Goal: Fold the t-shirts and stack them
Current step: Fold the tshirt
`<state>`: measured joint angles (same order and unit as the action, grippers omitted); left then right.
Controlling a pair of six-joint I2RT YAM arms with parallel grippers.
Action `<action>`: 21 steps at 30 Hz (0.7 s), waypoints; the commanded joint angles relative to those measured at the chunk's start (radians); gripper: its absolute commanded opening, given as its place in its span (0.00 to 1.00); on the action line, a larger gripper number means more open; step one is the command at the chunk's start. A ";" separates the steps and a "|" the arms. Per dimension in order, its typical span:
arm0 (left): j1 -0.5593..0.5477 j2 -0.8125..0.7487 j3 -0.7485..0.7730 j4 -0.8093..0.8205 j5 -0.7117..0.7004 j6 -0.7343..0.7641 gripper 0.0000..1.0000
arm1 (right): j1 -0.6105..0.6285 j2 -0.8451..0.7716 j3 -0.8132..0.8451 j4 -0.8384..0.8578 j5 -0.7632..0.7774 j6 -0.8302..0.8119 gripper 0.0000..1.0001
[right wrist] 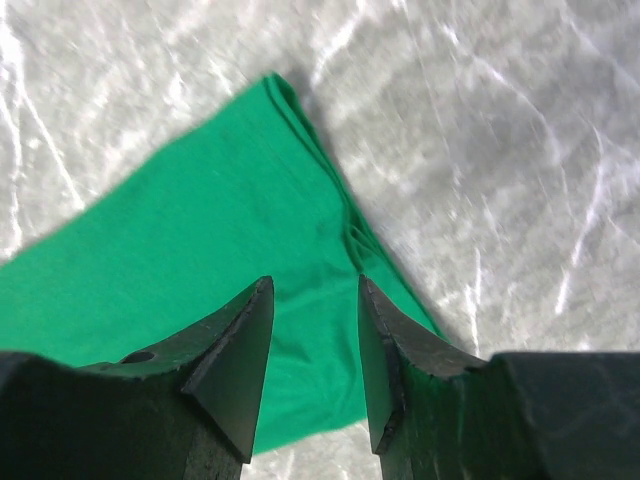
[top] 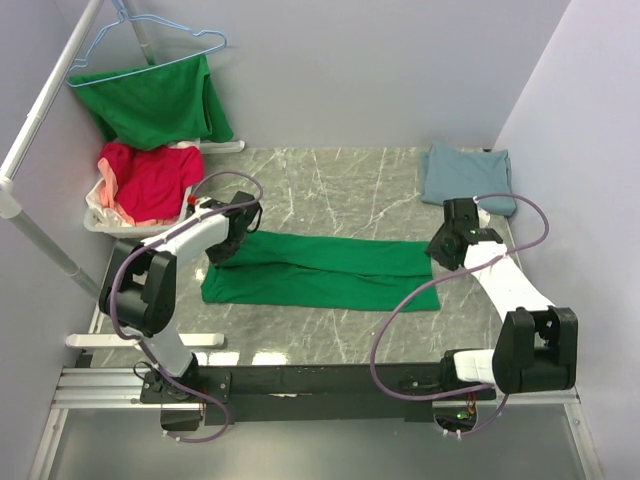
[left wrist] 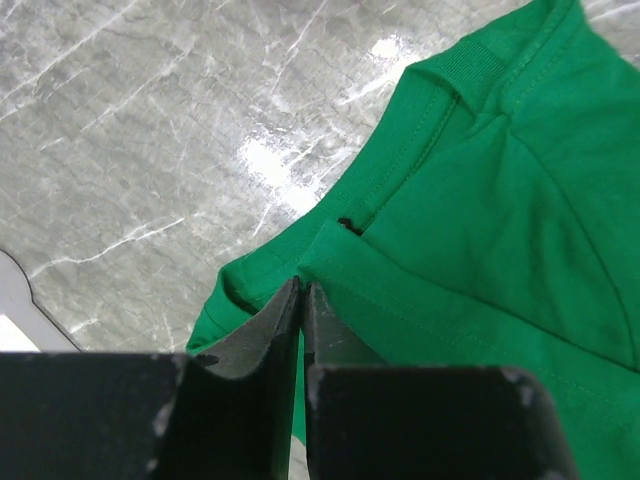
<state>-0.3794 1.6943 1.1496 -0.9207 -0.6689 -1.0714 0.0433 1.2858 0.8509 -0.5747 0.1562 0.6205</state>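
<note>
A bright green t-shirt [top: 320,270], folded into a long strip, lies across the middle of the marble table [top: 330,190]. My left gripper [top: 228,245] is at its left end. In the left wrist view the gripper [left wrist: 302,285] is shut, pinching the green cloth [left wrist: 480,220] near the collar. My right gripper [top: 437,250] is at the strip's right end. In the right wrist view it [right wrist: 315,285] is open just above the green cloth [right wrist: 180,260], holding nothing. A folded blue-grey t-shirt [top: 467,175] lies at the back right.
A second green t-shirt [top: 155,100] hangs on a blue wire hanger [top: 150,45] at the back left. A white basket [top: 100,222] beneath it holds red and pink t-shirts [top: 150,180]. Walls close the back and right sides.
</note>
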 commanded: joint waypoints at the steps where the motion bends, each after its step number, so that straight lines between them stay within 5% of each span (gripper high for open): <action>1: -0.013 -0.050 -0.011 0.003 -0.001 -0.019 0.11 | 0.004 0.072 0.054 0.022 -0.013 0.005 0.47; 12: -0.026 -0.079 -0.079 0.017 0.009 -0.031 0.17 | 0.018 0.179 -0.056 0.147 -0.124 0.018 0.45; 13: -0.029 -0.084 -0.080 -0.004 -0.004 -0.057 0.14 | 0.018 0.188 -0.067 0.148 -0.124 0.019 0.45; 14: -0.036 -0.091 -0.083 -0.013 -0.023 -0.073 0.01 | 0.018 0.191 -0.072 0.147 -0.121 0.021 0.45; 16: -0.039 -0.130 -0.093 -0.027 -0.049 -0.094 0.01 | 0.021 0.207 -0.085 0.139 -0.104 0.025 0.44; 21: -0.038 -0.199 -0.084 -0.066 -0.087 -0.127 0.15 | 0.021 0.244 -0.066 0.087 -0.034 0.042 0.44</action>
<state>-0.4164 1.5745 1.0561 -0.9340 -0.6827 -1.1484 0.0589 1.4845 0.7765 -0.4545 0.0566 0.6434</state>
